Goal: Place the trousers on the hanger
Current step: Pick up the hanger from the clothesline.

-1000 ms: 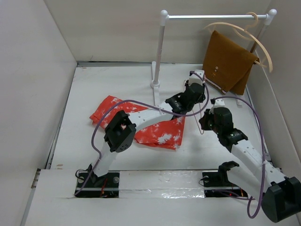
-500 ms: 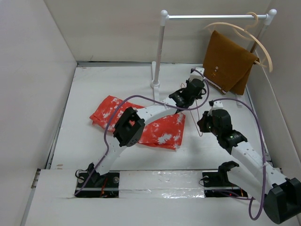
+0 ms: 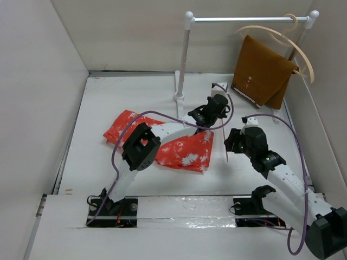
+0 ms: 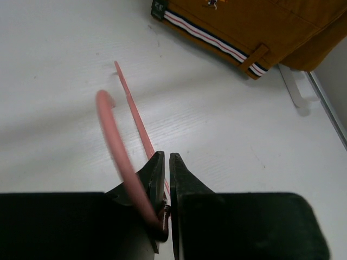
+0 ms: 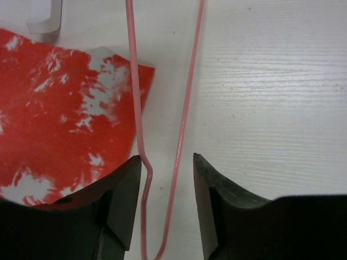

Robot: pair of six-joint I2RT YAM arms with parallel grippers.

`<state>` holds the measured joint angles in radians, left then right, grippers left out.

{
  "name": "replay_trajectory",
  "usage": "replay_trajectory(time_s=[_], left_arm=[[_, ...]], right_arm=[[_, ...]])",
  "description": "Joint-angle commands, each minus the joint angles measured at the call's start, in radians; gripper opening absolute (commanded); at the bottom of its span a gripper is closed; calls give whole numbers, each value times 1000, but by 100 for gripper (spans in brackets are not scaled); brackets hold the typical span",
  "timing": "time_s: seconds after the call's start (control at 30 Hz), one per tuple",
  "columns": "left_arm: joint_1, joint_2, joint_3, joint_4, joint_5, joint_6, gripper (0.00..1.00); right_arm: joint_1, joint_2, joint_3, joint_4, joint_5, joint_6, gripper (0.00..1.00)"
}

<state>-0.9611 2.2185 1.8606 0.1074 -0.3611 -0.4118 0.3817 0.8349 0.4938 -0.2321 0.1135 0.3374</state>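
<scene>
The trousers (image 3: 181,150) are laid flat on the table (image 3: 108,103), partly covered by the left arm. The hanger (image 5: 186,105) is positioned just beside their right edge, between the two grippers. The left gripper (image 4: 166,158) is closed almost fully, with only a hairline gap left between the fingertips, and the pink wire near the hook is pinched at the base of the jaws. The right gripper (image 5: 167,162) is parted partway: both wires of one hanger corner pass between its fingers, but nothing is clamped. The left wire is seen against the left finger, the right wire apart from the other. A brown cloth (image 3: 260,70) is hung on the rack (image 3: 244,19) behind.
</scene>
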Motion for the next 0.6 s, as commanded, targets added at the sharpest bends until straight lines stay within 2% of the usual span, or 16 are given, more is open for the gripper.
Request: replay_trajectory(time_s=[0.0,0.13,0.33,0.43,0.47,0.5,0.57], left_arm=[[-1,-160,-90,110,47,-60,0],[-1,-232,-245,198,86,-111,0],[-21,-333,-437,310,110,-194,0],[-30,-378,-542,374,93,-249,0],[-30,-385,-566,386,80,-268,0],[-40,-401,-589,409,73,-287,0],[-53,-421,-678,454,29,-341,0]], right_arm=[[13,-59,26,-6,-29,3,57],[13,-118,20,-27,-93,5,73],[22,-229,69,-124,-178,-15,74],[22,-279,52,-90,-258,1,73],[22,-284,43,-78,-258,18,68],[22,-284,13,-60,-258,26,48],[22,-263,-7,-21,-256,41,15]])
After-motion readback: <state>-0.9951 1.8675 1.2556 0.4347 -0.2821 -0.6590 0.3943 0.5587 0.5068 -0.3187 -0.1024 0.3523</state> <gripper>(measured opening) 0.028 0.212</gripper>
